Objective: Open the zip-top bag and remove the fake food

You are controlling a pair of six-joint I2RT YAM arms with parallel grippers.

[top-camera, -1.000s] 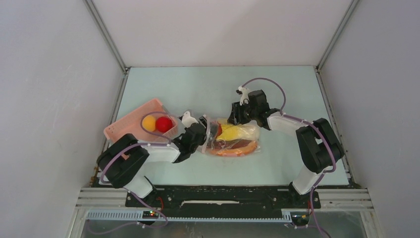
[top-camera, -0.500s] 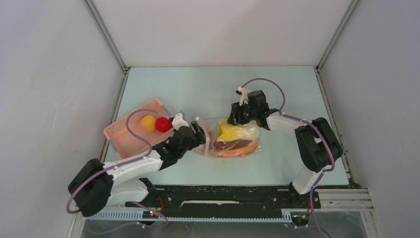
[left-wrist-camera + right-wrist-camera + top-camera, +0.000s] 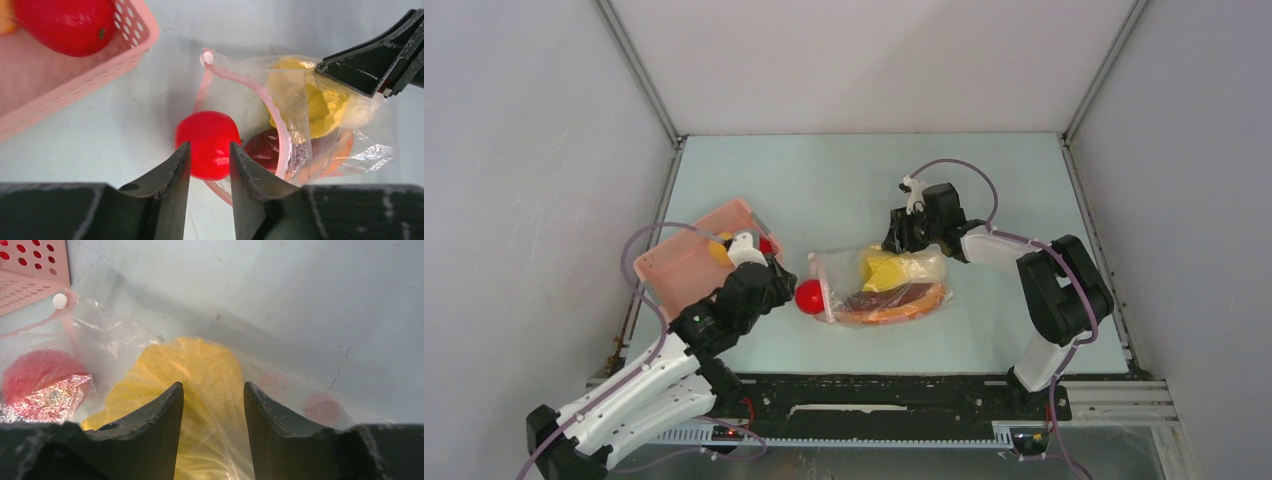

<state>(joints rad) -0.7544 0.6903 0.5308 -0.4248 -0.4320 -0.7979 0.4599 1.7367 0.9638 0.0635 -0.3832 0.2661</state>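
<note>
1. The clear, crinkly zip-top bag (image 3: pixel 894 288) lies mid-frame on the counter (image 3: pixel 844 180), with its pink-stripped mouth facing left.
2. Inside it are a yellow piece (image 3: pixel 884 268) and orange and dark red pieces.
3. The left hand (image 3: pixel 209 148) hovers over a red fruit (image 3: pixel 207 137) at the bag's mouth.
4. The right hand (image 3: pixel 212 390) is half spread over the bag's upper edge; I cannot tell whether it grips.
5. The pink basket (image 3: pixel 679 270) holds a second red fruit (image 3: pixel 65 22).

Pink basket (image 3: pixel 674 270) stands near zip-top bag (image 3: pixel 894 285) mouth's left
</note>
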